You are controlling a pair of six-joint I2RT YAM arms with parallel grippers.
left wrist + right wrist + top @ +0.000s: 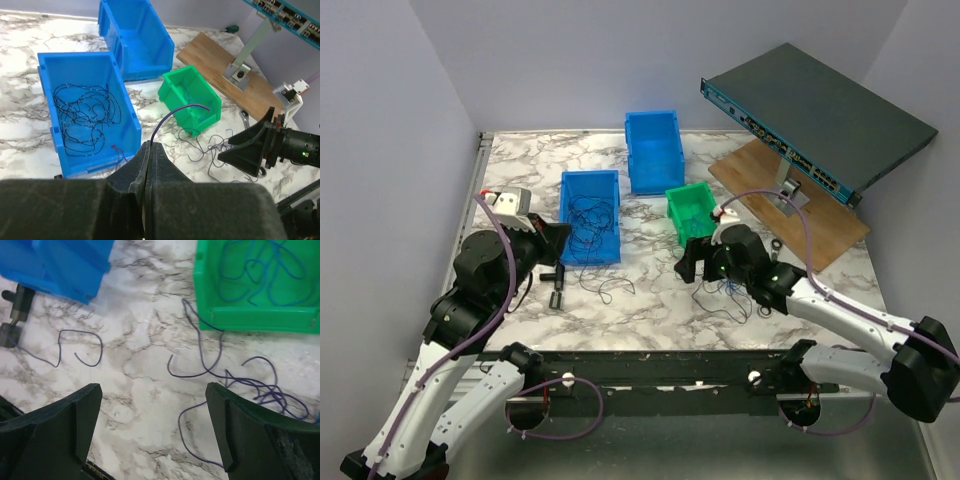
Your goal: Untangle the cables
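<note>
Cables (252, 385) of violet-blue lie in a loose tangle on the marble table (140, 315) just in front of the green bin (250, 320), one end reaching its front wall. The right wrist view best lets us see further blue loops (260, 270) lying inside that bin, and a lone dark wire (80, 347) curled on the marble well to the left of the tangle. The left wrist view shows us the dark wires (85, 120) heaped in the near blue bin (127, 115), with the far blue bin (135, 35) behind it; the wires are visible to us from above too. That same view shows the left gripper (150, 147) with its fingers pressed together, pinching a short violet strand (170, 115) that arches up and to the right from the tips. We see the right gripper (152, 390) with its fingers spread wide and nothing between them, hanging over bare marble beside the tangle. From the top view, the left arm rises from its base, bends at the elbow and points its wrist toward the near blue bin's left side; the right arm stretches low across the table, its wrist tipped down in front of the green bin.
</note>
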